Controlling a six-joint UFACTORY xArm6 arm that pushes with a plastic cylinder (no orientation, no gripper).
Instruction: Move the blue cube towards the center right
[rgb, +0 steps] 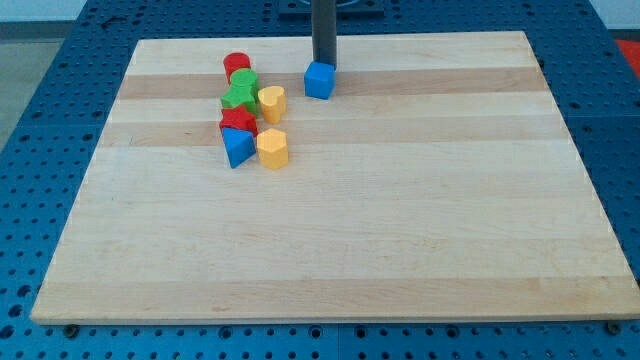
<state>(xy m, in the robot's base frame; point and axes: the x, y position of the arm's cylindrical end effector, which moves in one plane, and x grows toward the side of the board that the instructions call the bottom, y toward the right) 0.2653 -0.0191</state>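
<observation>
My tip (325, 65), a bare rod with no fingers to part or close, touches the blue cube (319, 80) just above it; the yellow heart (272, 101) stands left of the cube.

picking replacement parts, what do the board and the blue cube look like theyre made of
The board looks like light wood, probably glued strips: lengthwise bands of paler and darker grain, matte surface. The blue cube looks like painted wood or plastic: uniform saturated colour, no grain visible, slight sheen; which one cannot be told. My tip stands just above it in the view.

Blue cube (319, 80) upright, board's top centre.
</observation>
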